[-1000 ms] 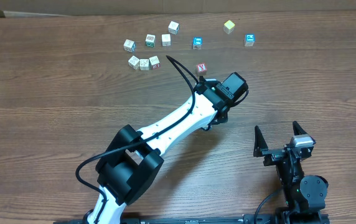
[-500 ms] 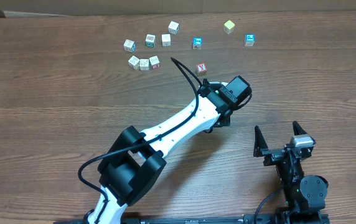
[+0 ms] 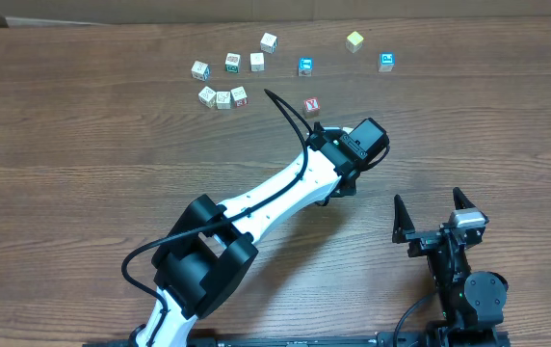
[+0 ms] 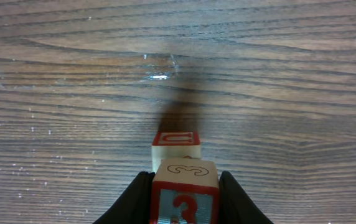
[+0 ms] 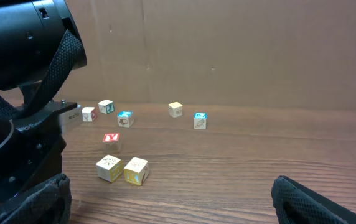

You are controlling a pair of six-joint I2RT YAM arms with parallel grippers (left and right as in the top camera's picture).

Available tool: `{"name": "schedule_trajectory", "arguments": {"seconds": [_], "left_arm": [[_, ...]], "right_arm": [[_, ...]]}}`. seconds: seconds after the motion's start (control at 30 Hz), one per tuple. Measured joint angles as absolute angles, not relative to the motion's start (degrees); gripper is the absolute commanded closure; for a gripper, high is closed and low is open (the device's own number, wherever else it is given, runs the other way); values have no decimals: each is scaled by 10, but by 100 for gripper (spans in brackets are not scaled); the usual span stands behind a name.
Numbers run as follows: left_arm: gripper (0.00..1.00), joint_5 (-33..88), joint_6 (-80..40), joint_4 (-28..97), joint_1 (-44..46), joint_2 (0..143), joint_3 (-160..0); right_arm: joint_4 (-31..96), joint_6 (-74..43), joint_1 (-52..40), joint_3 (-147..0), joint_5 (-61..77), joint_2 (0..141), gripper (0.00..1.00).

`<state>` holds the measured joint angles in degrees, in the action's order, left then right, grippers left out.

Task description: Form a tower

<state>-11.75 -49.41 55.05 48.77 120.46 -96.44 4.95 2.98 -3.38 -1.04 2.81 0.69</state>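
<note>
The left gripper (image 4: 185, 182) is clamped on the top cube (image 4: 185, 202), with its black fingers (image 4: 133, 200) pressed against the cube's two sides. That cube shows a red "3" on a blue, red-framed face, and the cream face above it bears a thin scrawl. Just beyond it in the left wrist view sits the lower cube (image 4: 176, 144), cream with a red-marked face, casting a dark shadow on the desk (image 4: 53, 74). These two are all that shows of the tower (image 4: 184, 169). Whether the top cube rests on the lower one or hangs just over it cannot be told.

From overhead the tower is hidden under the left arm (image 3: 275, 198). The arm's wrist lies right of the desk's middle, near the Y cube (image 3: 312, 106).

The right gripper (image 3: 430, 204) stands at the near right of the desk, well apart from the cubes, with its jaws spread wide.

Loose cubes lie along the far side. Three sit close together in a row (image 3: 223, 96), and four pale ones (image 3: 233, 63) are scattered behind them. There are also two blue cubes (image 3: 305, 66) and a yellow cube (image 3: 354, 40). In the right wrist view a pair of cubes (image 5: 109, 168) sits side by side, nearer than the Y cube.
</note>
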Motion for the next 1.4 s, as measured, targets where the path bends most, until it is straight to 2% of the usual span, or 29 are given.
{"name": "schedule_trajectory", "arguments": {"seconds": [0.5, 0.57, 0.73, 0.97, 1.17, 1.4], "left_arm": [[55, -127, -494, 551, 488, 1205, -964], [55, -127, -494, 551, 488, 1205, -964], [64, -127, -494, 551, 488, 1205, -964], [67, -127, -494, 551, 488, 1205, -964], [46, -127, -495, 551, 488, 1205, -964], [40, -127, -495, 551, 488, 1205, -963]], "right_arm": [[50, 30, -34, -10, 28, 7, 0], [50, 30, -34, -10, 28, 7, 0], [50, 30, -34, -10, 28, 7, 0], [50, 30, -34, -10, 28, 7, 0], [50, 30, -34, -10, 28, 7, 0], [50, 30, -34, -10, 28, 7, 0]]}}
